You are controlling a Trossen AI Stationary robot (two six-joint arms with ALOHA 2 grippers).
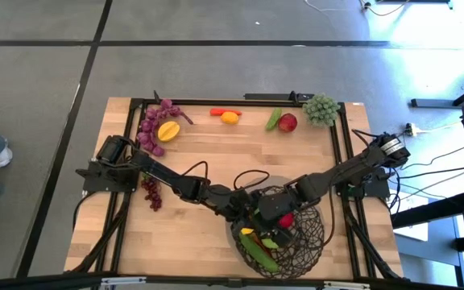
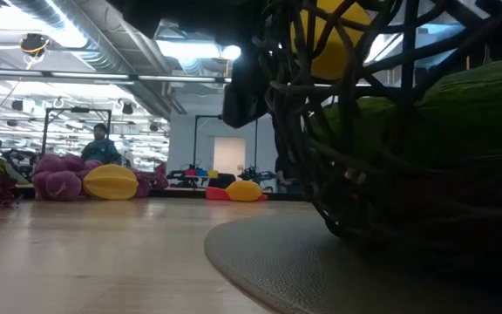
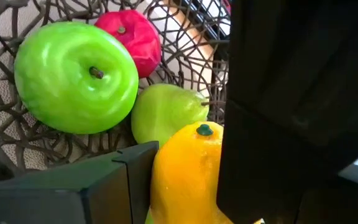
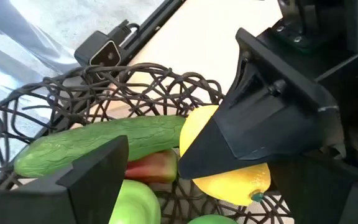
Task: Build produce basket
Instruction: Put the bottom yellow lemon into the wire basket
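step: dropping a lemon (image 3: 188,174) in the basket (image 1: 312,242) | left gripper (image 3: 179,180) clamped on it, low over the fruit | right gripper (image 4: 166,180) wide open, empty (hanging beside) | next: let go, lift clear, probably

One basket (image 1: 306,242), two arms, three grape bunches: purple (image 1: 153,129), dark red (image 1: 151,193), green (image 1: 321,109); one lemon and a star fruit on the table (image 1: 168,130)

Your right wrist camera looked into the basket (image 4: 73,93).
You saw the left gripper (image 4: 229,180) clamped around a yellow lemon (image 4: 229,177), beside a cucumber (image 4: 104,142) and green apple (image 4: 135,202).
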